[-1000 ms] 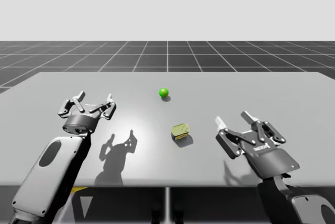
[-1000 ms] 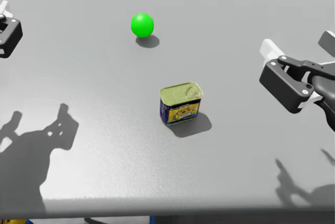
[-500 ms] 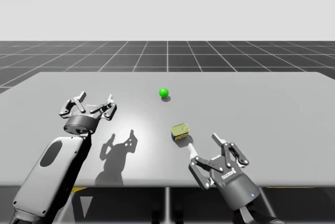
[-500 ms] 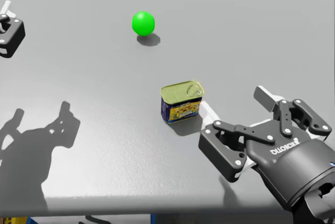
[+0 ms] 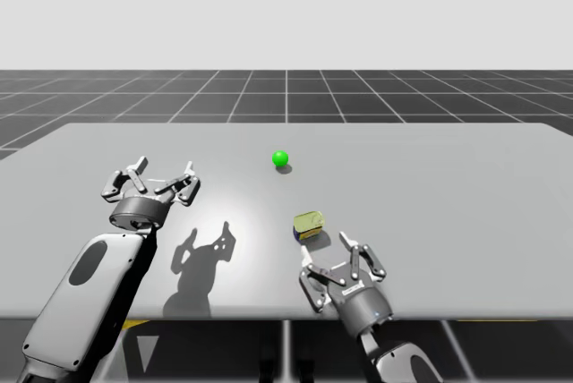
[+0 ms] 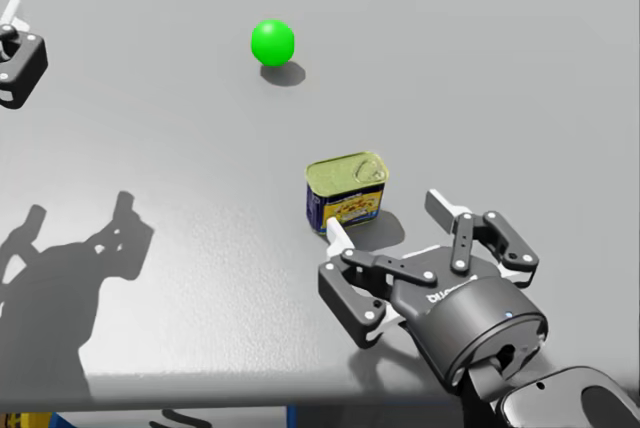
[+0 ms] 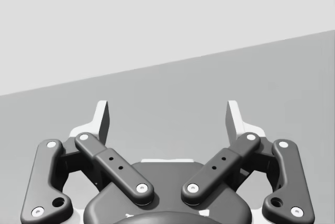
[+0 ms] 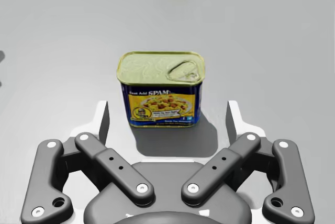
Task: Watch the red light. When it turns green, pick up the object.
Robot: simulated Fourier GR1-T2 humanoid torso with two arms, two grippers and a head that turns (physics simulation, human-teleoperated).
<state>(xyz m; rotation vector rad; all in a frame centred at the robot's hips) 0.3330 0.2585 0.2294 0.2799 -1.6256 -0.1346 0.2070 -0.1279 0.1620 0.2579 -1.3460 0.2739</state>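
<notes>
Right fingers (image 8: pixel 103 120) wide, blue rectangular can (image 8: pixel 162 90) untouched

So the high cam hangs above the table (image 5: pixel 448 159), wide and tilted down, taking in the whole top. Head cam looks down much closer, sharing the can (image 6: pixel 346 193) and green light (image 6: pixel 272 43) with it. Right wrist cam peers along the right gripper (image 8: pixel 167 116) at that can, really close; left wrist cam skims low over table.
</notes>
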